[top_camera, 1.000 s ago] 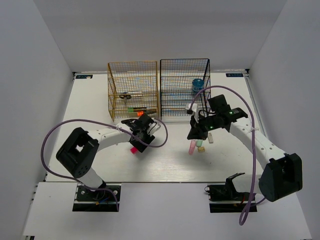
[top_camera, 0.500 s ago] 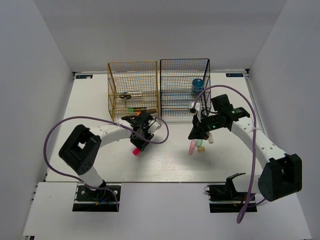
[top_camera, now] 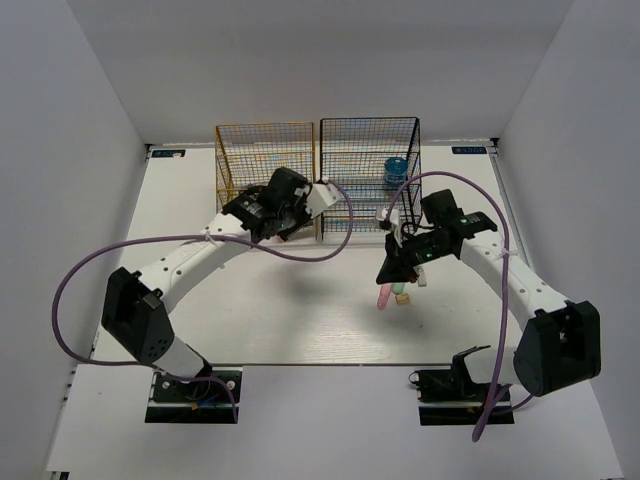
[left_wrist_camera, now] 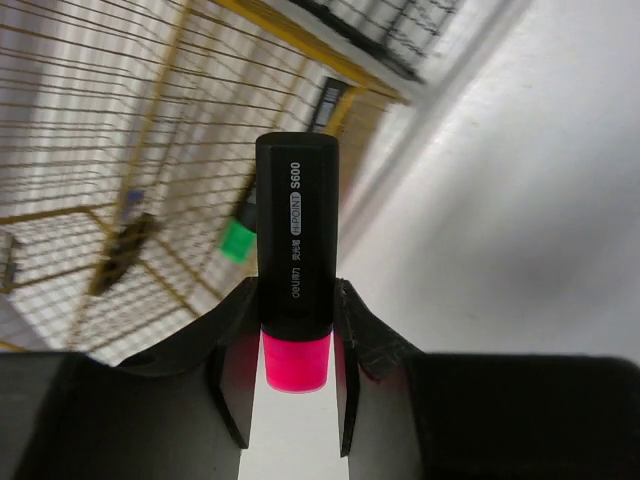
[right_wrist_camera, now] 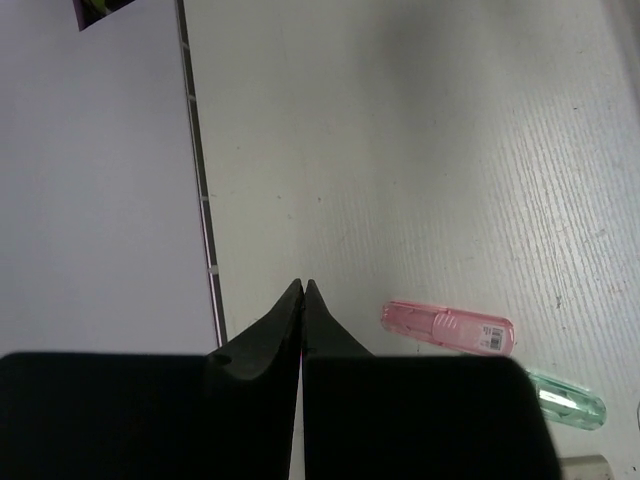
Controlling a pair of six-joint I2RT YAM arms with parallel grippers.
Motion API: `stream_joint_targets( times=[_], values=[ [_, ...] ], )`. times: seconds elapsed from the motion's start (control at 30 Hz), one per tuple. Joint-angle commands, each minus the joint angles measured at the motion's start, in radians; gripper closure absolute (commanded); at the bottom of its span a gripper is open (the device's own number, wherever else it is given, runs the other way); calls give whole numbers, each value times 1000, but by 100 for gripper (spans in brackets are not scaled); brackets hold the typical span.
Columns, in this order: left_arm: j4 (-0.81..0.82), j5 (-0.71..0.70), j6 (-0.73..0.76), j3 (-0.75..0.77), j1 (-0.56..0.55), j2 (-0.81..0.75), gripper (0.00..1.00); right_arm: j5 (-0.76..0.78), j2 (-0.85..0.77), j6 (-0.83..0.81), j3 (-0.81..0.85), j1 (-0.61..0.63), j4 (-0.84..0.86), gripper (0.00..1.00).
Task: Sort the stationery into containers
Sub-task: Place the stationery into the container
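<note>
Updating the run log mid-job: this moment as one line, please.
left tool: shut on pink-capped highlighter | position: by gold rack | right tool: shut, empty | on table: pink stick, green stick

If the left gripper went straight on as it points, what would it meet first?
Probably the wire mesh of the gold-yellow rack, with the black end of the held pink-capped highlighter touching before the left gripper; depth is unclear.

The left gripper, its arm stretched forward, clamps a highlighter between its fingers; the right gripper has its fingertips pressed together.
</note>
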Motion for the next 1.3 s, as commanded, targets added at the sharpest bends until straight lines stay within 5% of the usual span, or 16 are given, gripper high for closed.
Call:
stream_joint_targets(
  times=[0.0,0.3,0.83,0.9,0.97,1.1,1.27],
  values=[
    [-55,-30,182,88,50,53,100,-41,10,-33,44,-4,-37,100],
    [304,-238,365,5,52,73,100,-47,8,-39,26,-2,-23,100],
    [318,-214,353,-46,84,116,95,-38,8,-35,27,-11,-20,88],
    [350,-229,342,-69,86,112,67,-38,7,-35,27,-13,-18,80],
    [369,-238,324,-73,92,109,61,-38,7,-33,29,-14,-21,75],
    [384,-272,282,-58,103,107,23,-39,2,-29,29,-24,-25,59],
    [369,-274,218,-44,100,57,24,-30,-4,2,30,-36,-9,54]
  ],
)
